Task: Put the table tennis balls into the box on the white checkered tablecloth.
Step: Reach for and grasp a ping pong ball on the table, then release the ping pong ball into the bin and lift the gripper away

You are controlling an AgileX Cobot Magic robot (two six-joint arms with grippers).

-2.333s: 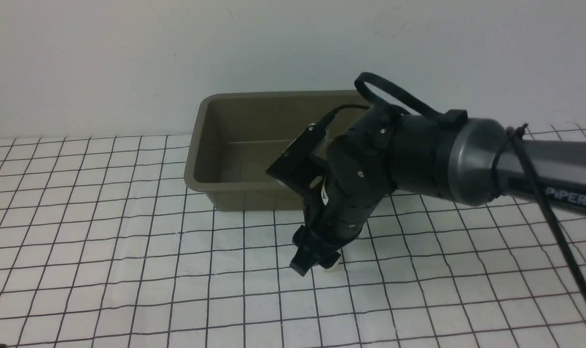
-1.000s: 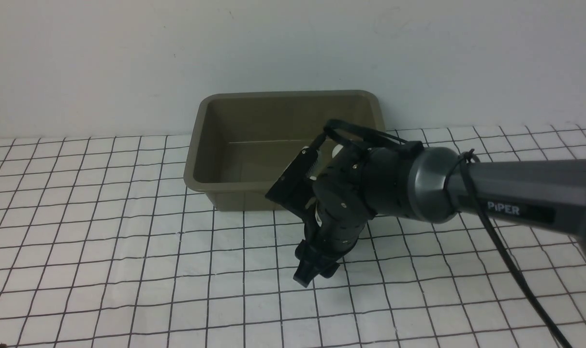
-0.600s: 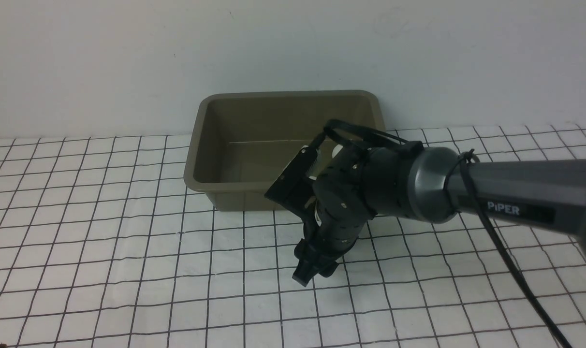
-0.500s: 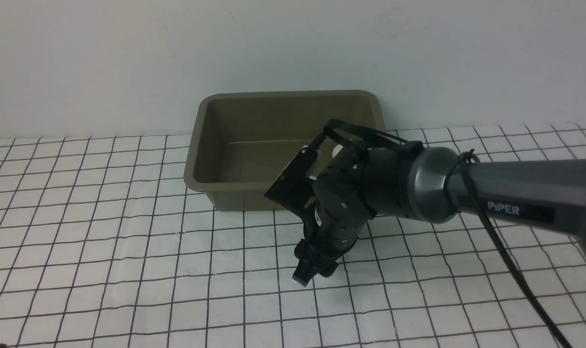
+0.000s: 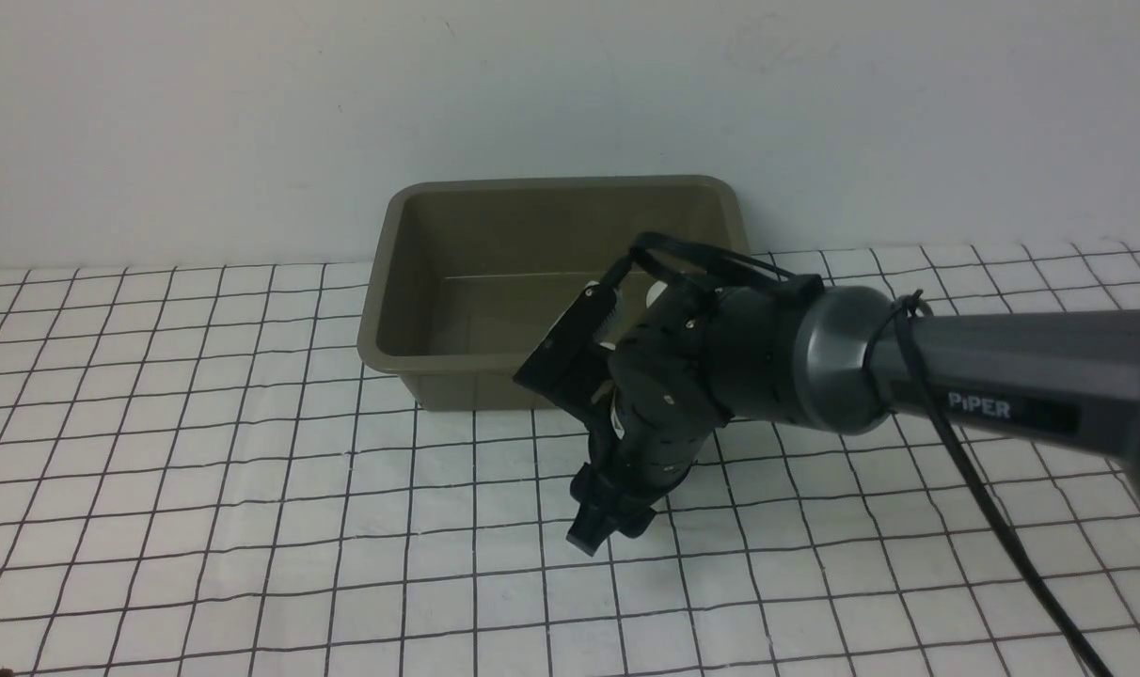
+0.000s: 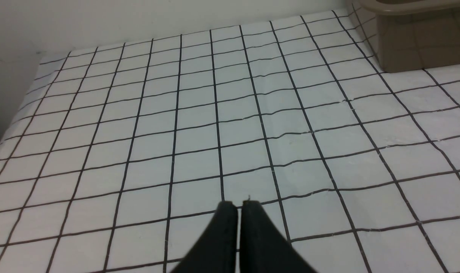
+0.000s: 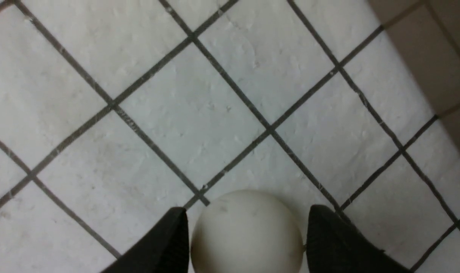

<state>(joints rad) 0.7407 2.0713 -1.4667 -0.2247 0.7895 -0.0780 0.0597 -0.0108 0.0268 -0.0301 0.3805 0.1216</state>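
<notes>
So the black right gripper (image 5: 608, 531) is tipped down at the white checkered tablecloth (image 5: 203, 423), just in front of the rectangular olive-grey plastic box (image 5: 382, 282) and close to its near wall. The wrist cam shows one small matte white table tennis ball (image 7: 247, 231) sitting between its fingers (image 7: 165, 246), spread only ball-wide. The left gripper (image 6: 237, 206) is held up above the cloth, well apart from the box, fingers basically pressed together with nothing in them.

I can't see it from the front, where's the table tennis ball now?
In the right wrist view, the ball is in the mouth of the right claw, down at the checkered cloth, on the robot's side of the box.
</notes>
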